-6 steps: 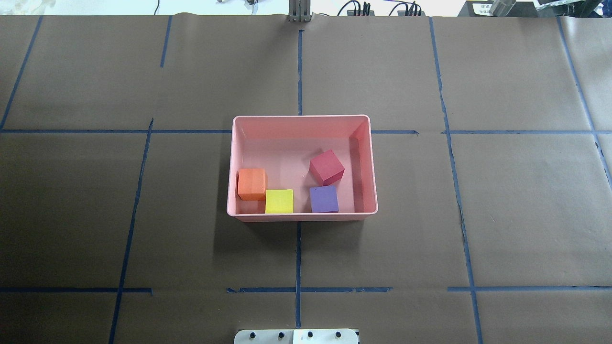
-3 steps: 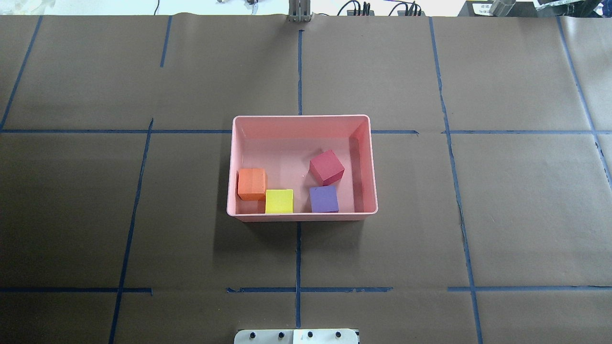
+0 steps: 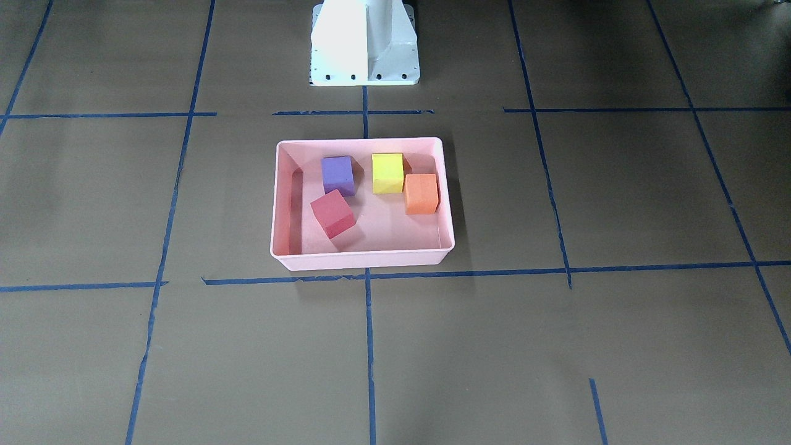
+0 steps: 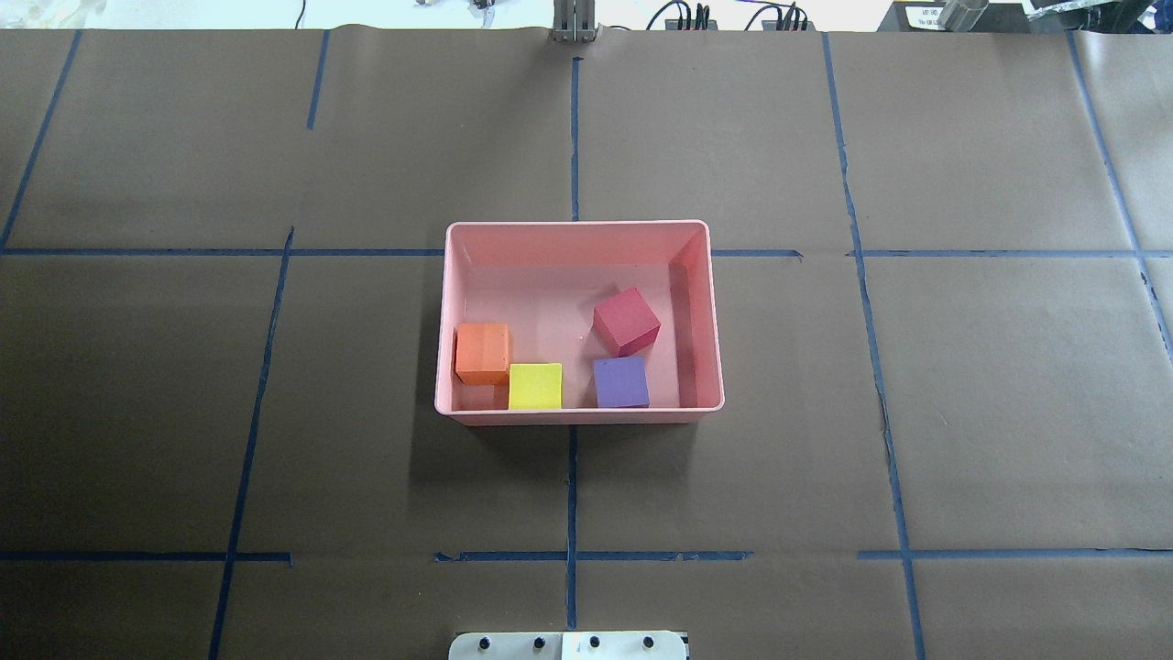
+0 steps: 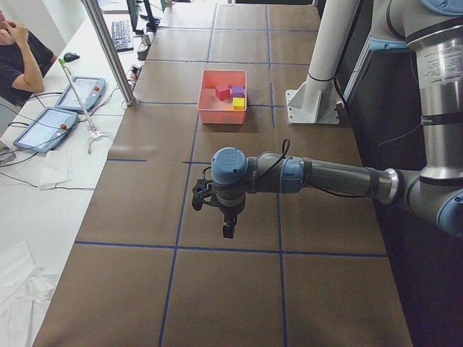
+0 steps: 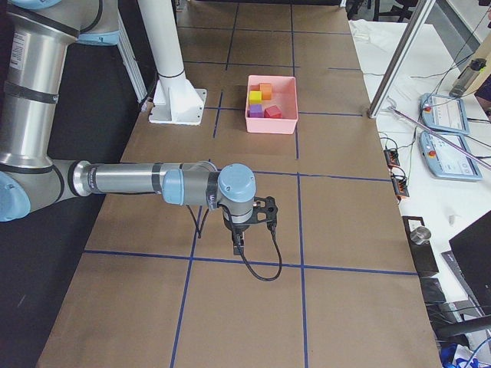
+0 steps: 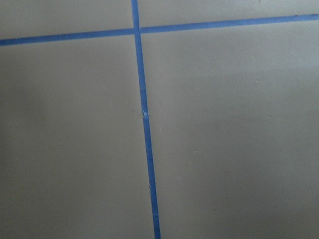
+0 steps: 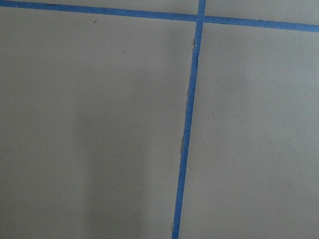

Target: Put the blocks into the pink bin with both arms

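From the front, the pink bin point(image 3: 364, 259) holds the purple block point(image 3: 338, 175), yellow block point(image 3: 387, 172), orange block point(image 3: 421, 193) and red block point(image 3: 332, 213). From the left end, the left gripper point(image 5: 228, 230) hangs over the table point(image 5: 325, 289), well apart from the bin; I cannot tell how wide its fingers stand. From the right end, the right gripper point(image 6: 237, 245) hangs likewise, its finger spread unclear.
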